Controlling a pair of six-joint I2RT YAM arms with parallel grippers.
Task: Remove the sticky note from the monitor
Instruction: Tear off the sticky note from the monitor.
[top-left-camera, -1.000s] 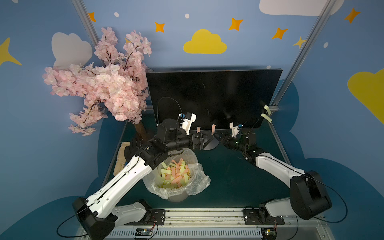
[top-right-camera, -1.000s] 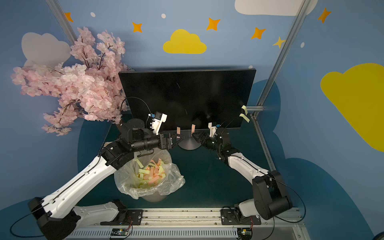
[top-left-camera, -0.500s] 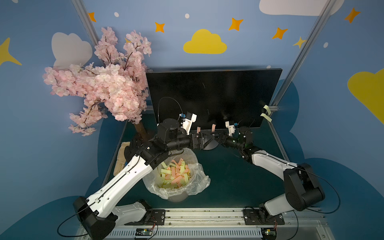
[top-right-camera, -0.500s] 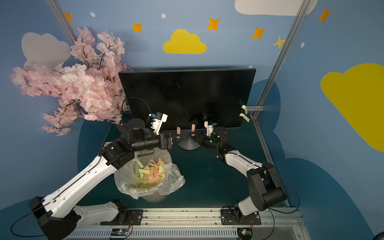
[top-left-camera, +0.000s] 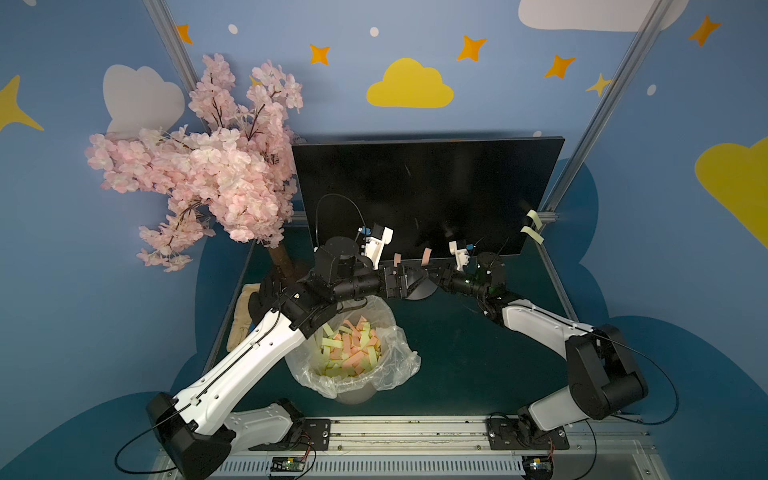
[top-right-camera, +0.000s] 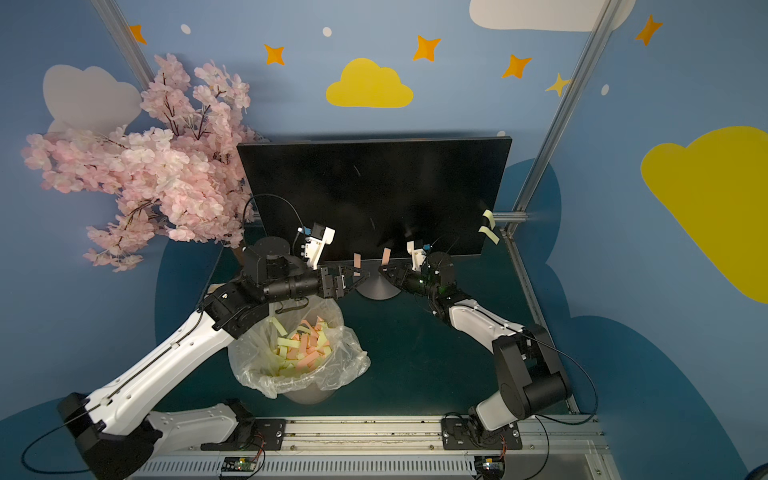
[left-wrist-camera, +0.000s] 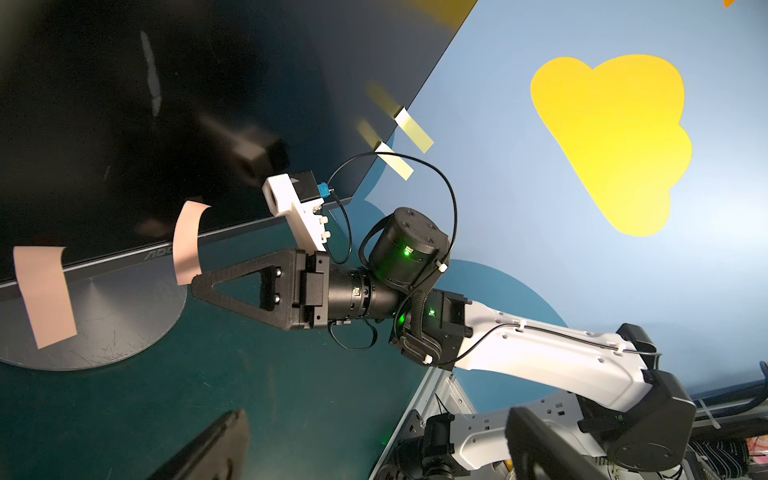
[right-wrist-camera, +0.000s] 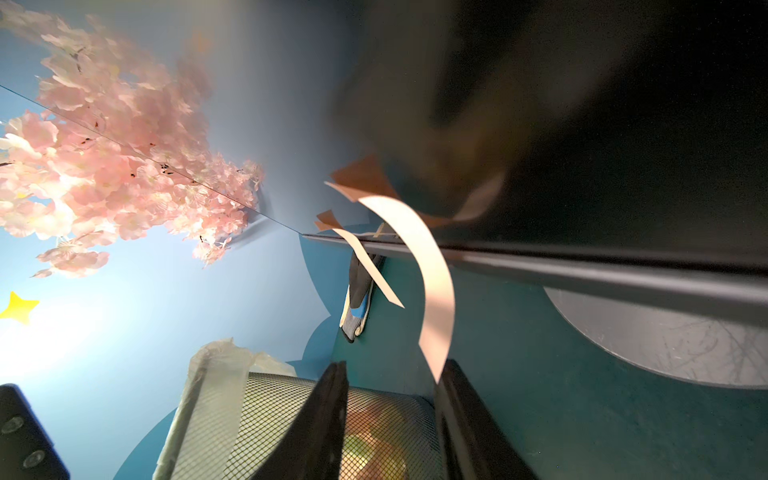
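The monitor (top-left-camera: 424, 191) stands at the back, black and tilted. Two pink sticky notes hang from its bottom edge (top-left-camera: 397, 259) (top-left-camera: 427, 256), and two yellow ones stick out from its right edge (top-left-camera: 533, 226). My right gripper (right-wrist-camera: 395, 365) is below the right-hand pink sticky note (right-wrist-camera: 428, 282). That note's curled lower tip rests against one finger's inner face, and a gap still shows between the jaws. In the left wrist view the right gripper's tip (left-wrist-camera: 195, 286) touches this note (left-wrist-camera: 187, 245). My left gripper (top-left-camera: 409, 279) hovers wide open and holds nothing, just left of the monitor's base.
A mesh bin lined with a plastic bag (top-left-camera: 399, 365) stands at front centre and holds several yellow and pink notes. A pink blossom tree (top-left-camera: 208, 174) fills the back left. The monitor's round grey base (left-wrist-camera: 104, 332) sits under both grippers. Metal frame posts (top-left-camera: 552, 257) edge the table.
My right gripper has moved left along the monitor's bottom edge to the right-hand pink note, and its jaws have narrowed. The left arm has stayed still and open.
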